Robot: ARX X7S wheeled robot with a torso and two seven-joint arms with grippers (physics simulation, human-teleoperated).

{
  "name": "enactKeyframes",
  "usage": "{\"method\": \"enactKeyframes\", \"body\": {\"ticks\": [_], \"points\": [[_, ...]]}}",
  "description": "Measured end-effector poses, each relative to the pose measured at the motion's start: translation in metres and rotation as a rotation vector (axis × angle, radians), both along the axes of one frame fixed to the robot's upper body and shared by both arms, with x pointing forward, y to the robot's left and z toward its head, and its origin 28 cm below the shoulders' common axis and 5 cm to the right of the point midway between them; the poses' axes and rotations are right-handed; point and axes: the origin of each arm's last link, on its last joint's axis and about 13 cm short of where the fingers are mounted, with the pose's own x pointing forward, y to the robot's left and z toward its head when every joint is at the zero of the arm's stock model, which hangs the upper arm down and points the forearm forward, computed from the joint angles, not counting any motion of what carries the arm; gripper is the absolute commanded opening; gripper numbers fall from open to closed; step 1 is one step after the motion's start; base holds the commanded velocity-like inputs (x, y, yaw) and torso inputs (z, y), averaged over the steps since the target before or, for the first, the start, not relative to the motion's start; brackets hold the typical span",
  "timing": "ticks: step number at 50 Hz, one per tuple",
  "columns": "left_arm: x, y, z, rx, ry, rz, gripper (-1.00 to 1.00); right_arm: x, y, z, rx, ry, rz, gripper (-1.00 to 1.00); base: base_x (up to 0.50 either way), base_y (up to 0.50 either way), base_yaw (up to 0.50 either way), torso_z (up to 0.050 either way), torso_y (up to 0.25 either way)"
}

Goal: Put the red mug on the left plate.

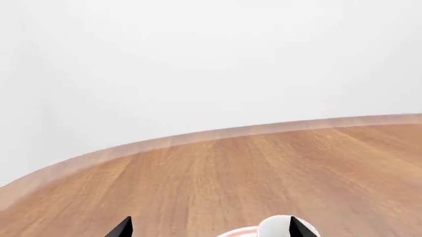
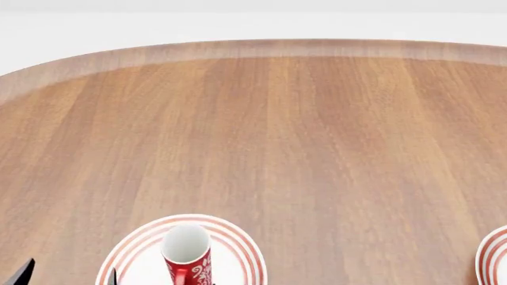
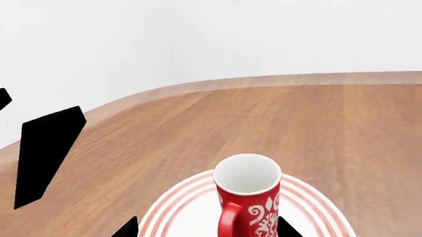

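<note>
Head view: one red mug (image 2: 189,256) upright on left plate (image 2: 130,256); end effector states unclear.

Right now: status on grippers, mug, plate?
Right gripper open astride the red mug. Mug upright on the left plate. Left gripper open, empty. Nothing in the way.

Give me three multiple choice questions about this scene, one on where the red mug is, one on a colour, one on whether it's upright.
1. Where is the red mug?
A. on the left plate
B. on bare table
C. on the right plate
2. What colour is the mug inside?
A. yellow
B. white
C. black
3. How does the mug stand?
A. on its side
B. upside down
C. upright

1 A: the ringed plate surrounds its base.
2 B: the open mouth shows white.
3 C: the mouth faces up.
</note>
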Motion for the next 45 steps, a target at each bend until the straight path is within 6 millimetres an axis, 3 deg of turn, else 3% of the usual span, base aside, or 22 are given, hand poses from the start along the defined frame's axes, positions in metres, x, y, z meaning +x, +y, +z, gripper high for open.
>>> {"method": "enactKeyframes", "body": {"ticks": [45], "points": [[-0.013, -0.001, 0.017, 0.017, -0.060, -0.001, 1.00, -0.054, -0.017, 0.048, 0.055, -0.202, -0.023, 1.00, 0.00, 0.00, 0.00, 0.000, 0.000]]}}
